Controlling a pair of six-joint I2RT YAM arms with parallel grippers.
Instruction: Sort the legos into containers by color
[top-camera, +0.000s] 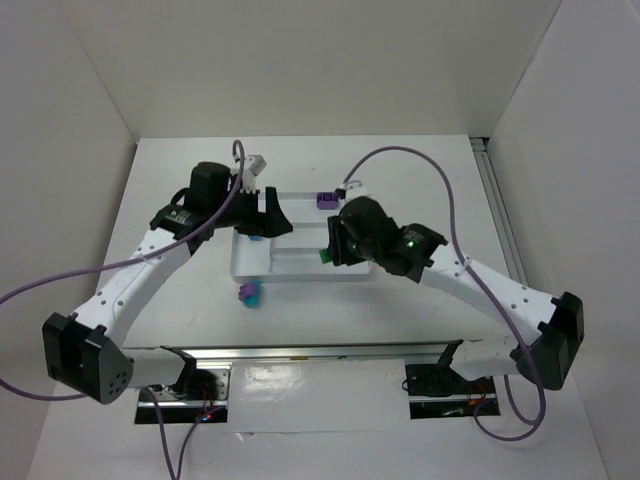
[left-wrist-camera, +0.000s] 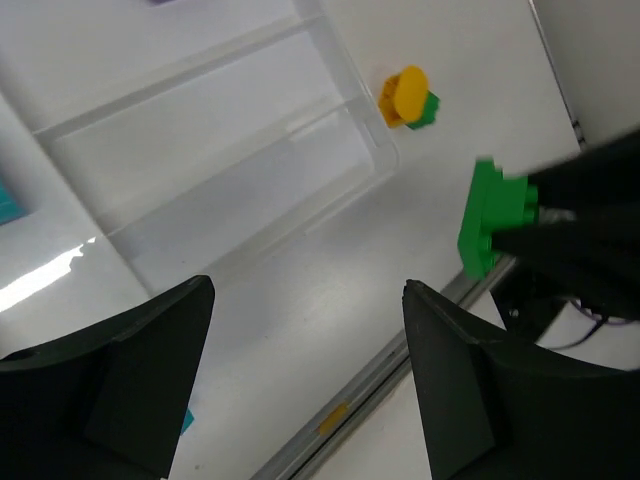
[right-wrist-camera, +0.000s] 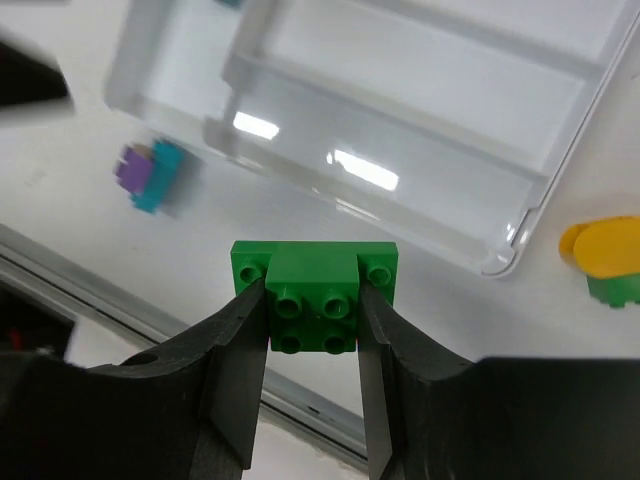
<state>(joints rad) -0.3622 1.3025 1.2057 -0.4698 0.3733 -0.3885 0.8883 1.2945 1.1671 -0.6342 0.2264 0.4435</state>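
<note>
The right arm reaches in from the near right corner, elbow low and wrist bent down, and its right hand (right-wrist-camera: 312, 318) is clamped on a green lego (right-wrist-camera: 313, 270), the two black fingers pressing the flanks of its raised four-stud block while a thin base plate sticks out on either side. The lego hangs above the white counter (top-camera: 170, 170), just outside the near long wall of the tray (top-camera: 290, 272). The left arm stretches forward over the tray's left end, and its left hand (left-wrist-camera: 308, 290) is spread wide with nothing between the matte black fingers. The tray is glossy white plastic with low dividing walls that catch bright glints. The right wrist camera shows a purple and teal pair (right-wrist-camera: 150, 172) lying blurred on the counter near the tray's left end, and a smooth yellow round piece (right-wrist-camera: 603, 247) atop a small green bit off its right corner. The overhead view shows a purple lego (top-camera: 325, 199) at the tray's far edge and a teal lego (top-camera: 255, 238) inside its left end.
</note>
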